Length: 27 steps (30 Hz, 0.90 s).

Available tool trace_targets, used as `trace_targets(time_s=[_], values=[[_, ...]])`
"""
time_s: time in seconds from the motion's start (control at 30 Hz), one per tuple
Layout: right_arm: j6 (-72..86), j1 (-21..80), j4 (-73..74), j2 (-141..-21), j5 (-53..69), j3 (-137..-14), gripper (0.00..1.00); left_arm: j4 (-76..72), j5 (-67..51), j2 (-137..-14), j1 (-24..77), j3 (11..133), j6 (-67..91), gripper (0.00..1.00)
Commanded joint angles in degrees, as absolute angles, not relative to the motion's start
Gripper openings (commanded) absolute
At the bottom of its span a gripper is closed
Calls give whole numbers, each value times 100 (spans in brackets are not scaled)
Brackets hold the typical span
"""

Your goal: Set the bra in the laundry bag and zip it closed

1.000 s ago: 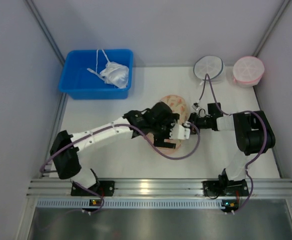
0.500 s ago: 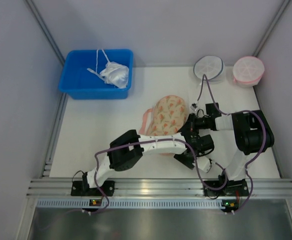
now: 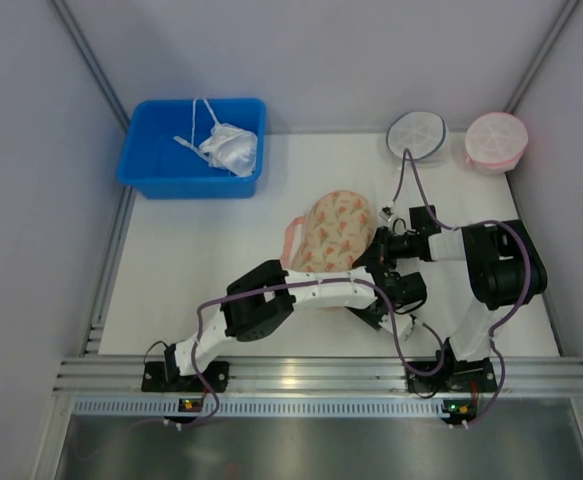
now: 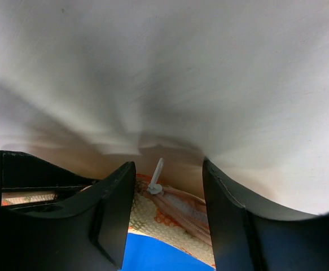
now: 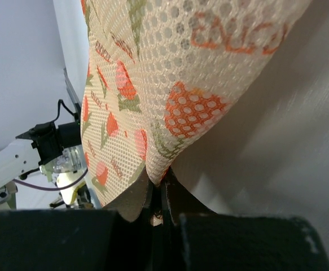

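The left gripper (image 4: pixel 167 169) stands partly open and holds nothing. The bag's white zip pull (image 4: pixel 156 174) stands between its fingers (image 4: pixel 116 209) and touches neither. The stretch of pink zip running from the pull looks closed; the rest of it is out of sight.

The right gripper (image 5: pixel 157 189) is shut tight on a fold of the bag (image 5: pixel 153 84) at its edge, the printed mesh rising from the pinch. From above, this grip (image 3: pixel 383 243) is at the bag's right side, and the left arm's wrist lies just nearer than that, at the bag's near right end.

The bag (image 3: pixel 333 230) lies on the table (image 3: pixel 191 250), floral side up, with a pink loop (image 3: pixel 293 238) at its left edge. The cream bra is not to be seen in any view.

Far left of the bag sits a blue bin (image 3: pixel 151 160) holding a white bra (image 3: pixel 226 148). Beyond the bag to the right are a white pouch (image 3: pixel 416 133) and a pink pouch (image 3: pixel 496 138), side by side.
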State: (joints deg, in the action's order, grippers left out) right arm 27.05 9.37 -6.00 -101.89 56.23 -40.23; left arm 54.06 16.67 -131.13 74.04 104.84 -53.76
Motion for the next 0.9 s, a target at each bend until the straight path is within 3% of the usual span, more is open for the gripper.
trace_targets(time_s=[0.0, 0.2, 0.37, 0.87], values=[[2628, 1046, -659, -10222, 5678, -4157, 0, 5511, 1811, -13377, 7357, 10600, -5467, 56], [2637, 1046, -642, -10248, 5669, -4184, 0, 5520, 1819, -13552, 7356, 10740, -5484, 58], [2707, 1046, -712, -10266, 5660, -4184, 0, 5520, 1819, -13640, 7400, 10881, -5476, 68], [2804, 1046, -861, -10397, 5669, -4201, 0, 5520, 1846, -14053, 7682, 11215, -5440, 69]])
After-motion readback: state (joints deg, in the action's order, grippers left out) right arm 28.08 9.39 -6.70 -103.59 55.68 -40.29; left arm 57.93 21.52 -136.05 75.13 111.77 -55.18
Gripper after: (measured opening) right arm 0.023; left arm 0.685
